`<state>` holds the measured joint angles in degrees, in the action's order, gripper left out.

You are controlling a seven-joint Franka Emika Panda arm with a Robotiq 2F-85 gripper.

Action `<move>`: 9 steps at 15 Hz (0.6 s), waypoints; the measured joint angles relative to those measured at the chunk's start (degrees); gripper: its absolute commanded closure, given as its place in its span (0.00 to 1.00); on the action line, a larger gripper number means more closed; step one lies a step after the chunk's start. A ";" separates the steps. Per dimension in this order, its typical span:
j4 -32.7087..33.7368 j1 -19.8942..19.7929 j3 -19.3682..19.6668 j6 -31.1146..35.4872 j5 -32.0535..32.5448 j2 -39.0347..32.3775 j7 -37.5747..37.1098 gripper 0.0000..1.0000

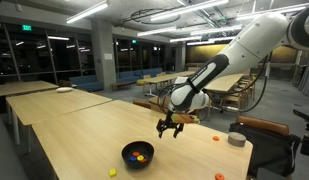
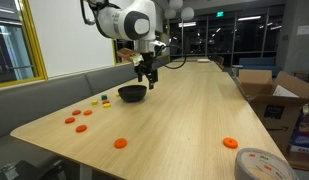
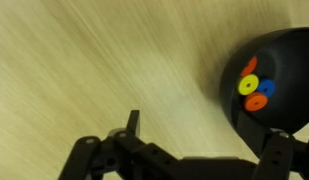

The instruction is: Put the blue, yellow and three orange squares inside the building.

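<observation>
White rounded arm with black joint bands; black pincer, seemingly a thin dark cable alongside.

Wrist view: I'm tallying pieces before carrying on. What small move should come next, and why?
Probably swing the open, empty tool towards an orange piece on the wooden table: the round black bowl holds a blue piece, a yellow piece and only two orange ones.

Long pale wooden tables fill a hall with dark windows and strip lights.
</observation>
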<state>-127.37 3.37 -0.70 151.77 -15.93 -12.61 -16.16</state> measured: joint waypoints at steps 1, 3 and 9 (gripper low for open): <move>-2.81 -0.35 1.37 1.68 0.69 1.91 -0.94 0.00; -7.70 -1.70 4.02 4.13 2.00 4.91 -2.64 0.00; -14.98 -8.48 10.71 7.01 4.28 7.37 -3.64 0.00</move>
<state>-142.35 -5.11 10.01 158.79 -11.65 -5.23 -19.80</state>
